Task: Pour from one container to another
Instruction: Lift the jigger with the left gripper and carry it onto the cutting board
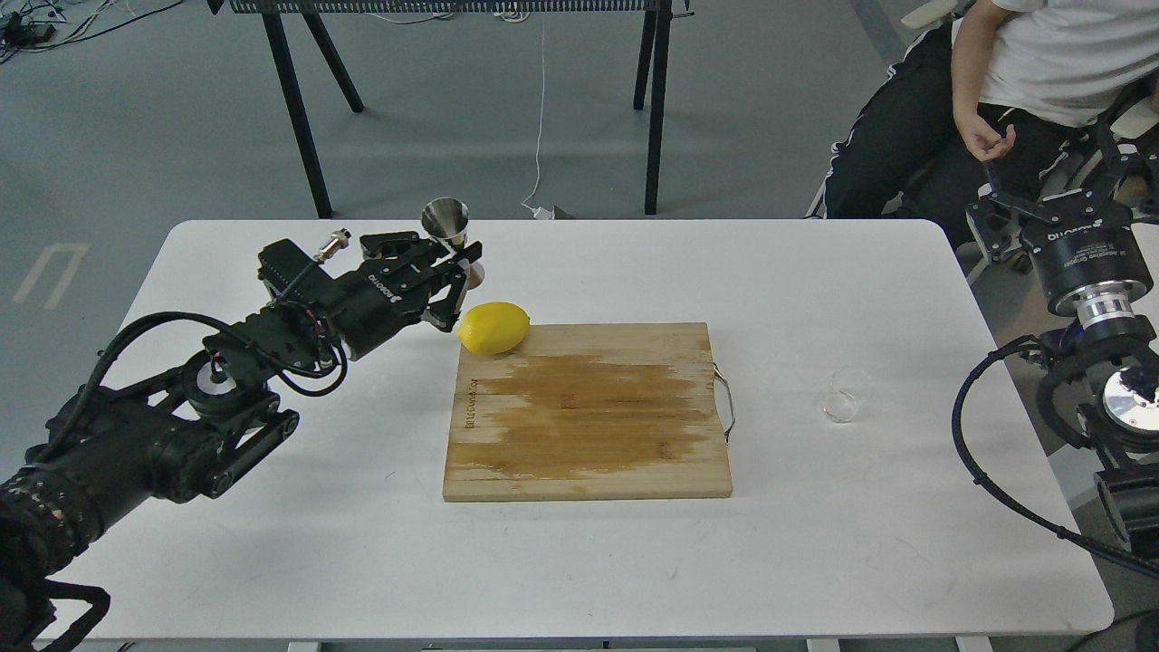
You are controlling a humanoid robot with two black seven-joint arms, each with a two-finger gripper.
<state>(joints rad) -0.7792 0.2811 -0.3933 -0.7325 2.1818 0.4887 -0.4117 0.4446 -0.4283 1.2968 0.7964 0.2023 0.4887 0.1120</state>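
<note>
Opening step, nothing poured: left claw [457, 264] closing around steel jigger [450, 237] at far left of tabletop [272, 543], glass cup [842, 398] untouched at right, right claw [991, 222] spread open beyond it; next, reaching for cup.

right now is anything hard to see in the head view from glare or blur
Head view: sharp, lit evenly from above, with soft shadows. The glass cup nearly vanishes against the white table. The jigger shows bright glints, and the left gripper covers its lower half. The right gripper is dark against clutter.
</note>
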